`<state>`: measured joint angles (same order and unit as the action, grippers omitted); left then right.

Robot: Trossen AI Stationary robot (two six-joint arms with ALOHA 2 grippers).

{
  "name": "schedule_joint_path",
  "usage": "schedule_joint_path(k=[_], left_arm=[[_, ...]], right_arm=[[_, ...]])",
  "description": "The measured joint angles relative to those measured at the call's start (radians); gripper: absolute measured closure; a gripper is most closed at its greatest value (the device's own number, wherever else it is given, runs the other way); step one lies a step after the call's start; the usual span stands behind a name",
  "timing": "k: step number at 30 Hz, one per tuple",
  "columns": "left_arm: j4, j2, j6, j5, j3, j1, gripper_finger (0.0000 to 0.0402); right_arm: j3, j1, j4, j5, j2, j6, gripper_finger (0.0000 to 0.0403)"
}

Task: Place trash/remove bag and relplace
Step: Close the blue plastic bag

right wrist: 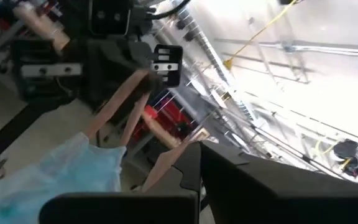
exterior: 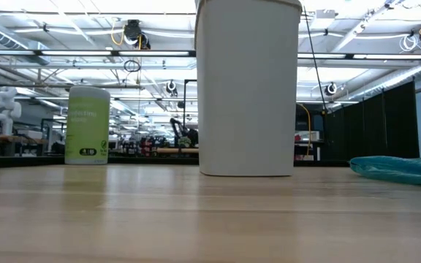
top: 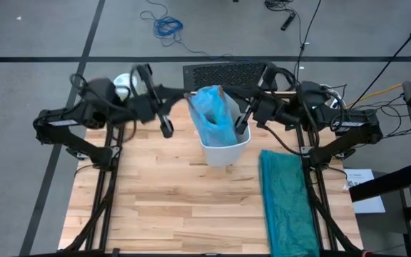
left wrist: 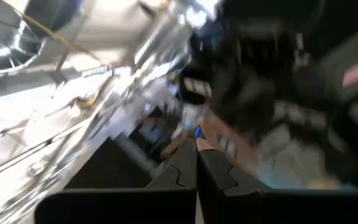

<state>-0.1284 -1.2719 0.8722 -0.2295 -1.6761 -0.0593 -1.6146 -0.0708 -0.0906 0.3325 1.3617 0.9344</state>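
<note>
White wastebasket [top: 225,151] lined with the bag [top: 211,113].
Green bottle's [exterior: 87,125] label unreadable; left gripper [top: 167,130] and right gripper [top: 241,128] flank the basket, jaws closed.

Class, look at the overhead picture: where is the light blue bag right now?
The light blue bag sits in the white wastebasket near the table's far edge, between the two arms, with the teal bag lying to its right.

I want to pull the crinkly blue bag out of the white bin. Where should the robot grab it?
Best at the bunched top of the thin light-blue plastic bag, where it pokes above the rim of the white plastic wastebasket. Come from straight above: the bin stands upright and its walls block the sides.
</note>
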Motion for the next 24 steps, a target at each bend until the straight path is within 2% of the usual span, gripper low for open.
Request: schedule_joint_path(k=[3,6,10,14,24], left_arm=[[-0.006,-0.016,-0.095,0.126,-0.068,0.050,0.0402],[-0.092,-0.043,-0.201,0.213,-0.095,0.090,0.0402],[-0.174,-0.099,-0.262,0.241,-0.095,0.143,0.0402],[-0.176,-0.162,-0.331,0.341,-0.090,0.191,0.0402],[-0.149,-0.170,-0.432,0.406,-0.093,0.242,0.0401]], right_arm=[[-0.017,0.006,-0.022,-0.022,-0.001,-0.039,0.0403],[-0.019,0.018,0.018,-0.055,-0.006,-0.094,0.0403],[-0.017,0.031,0.080,-0.071,0.014,-0.147,0.0403],[-0.017,0.030,0.090,-0.075,0.031,-0.152,0.0403],[-0.018,0.030,0.134,-0.073,0.039,-0.152,0.0403]])
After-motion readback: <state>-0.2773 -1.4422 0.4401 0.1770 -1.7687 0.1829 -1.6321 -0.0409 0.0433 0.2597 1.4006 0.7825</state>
